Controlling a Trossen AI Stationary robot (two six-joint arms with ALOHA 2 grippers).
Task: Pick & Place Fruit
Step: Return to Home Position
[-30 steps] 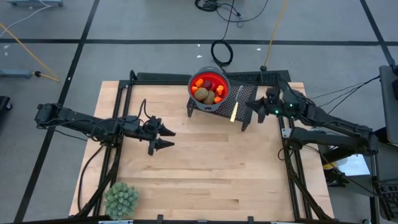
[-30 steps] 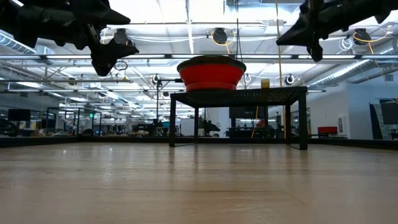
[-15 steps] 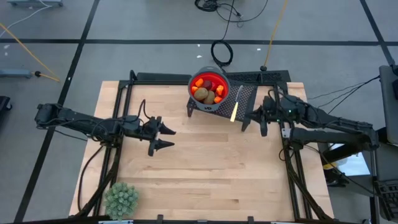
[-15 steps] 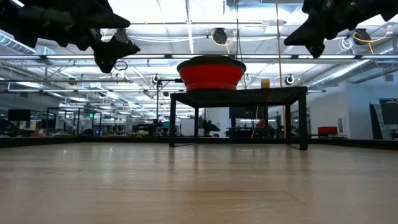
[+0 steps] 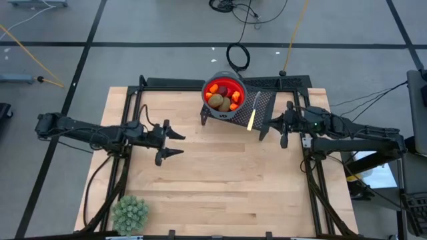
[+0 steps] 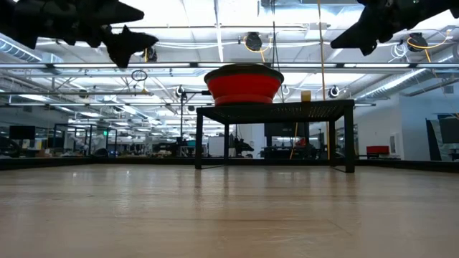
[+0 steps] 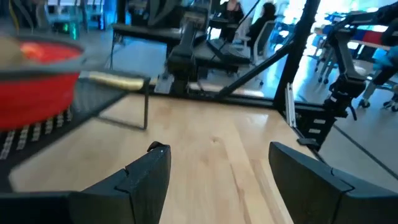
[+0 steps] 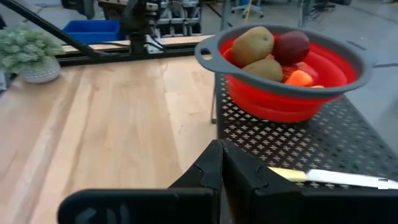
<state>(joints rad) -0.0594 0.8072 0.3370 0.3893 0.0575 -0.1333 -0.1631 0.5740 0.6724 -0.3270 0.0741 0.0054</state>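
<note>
The fruit (image 5: 223, 99) is piled in the red strainer bowl (image 8: 273, 107) on the black mesh shelf (image 5: 270, 83), upper centre of the high view, with a yellow-handled knife (image 5: 253, 115) lying just right of the bowl. Left of centre, the left claw (image 5: 175, 143) hangs above the table (image 5: 220, 180) with its fingers spread. The right claw (image 8: 221, 167), fingers pressed together, is by the shelf's right side near the knife.

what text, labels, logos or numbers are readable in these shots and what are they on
Small white mark on the grey edge of the strainer bowl, high view: too small to read.
Shelf, knife, left gripper, right gripper: no lettering shows.
Room behind: nothing legible.
</note>
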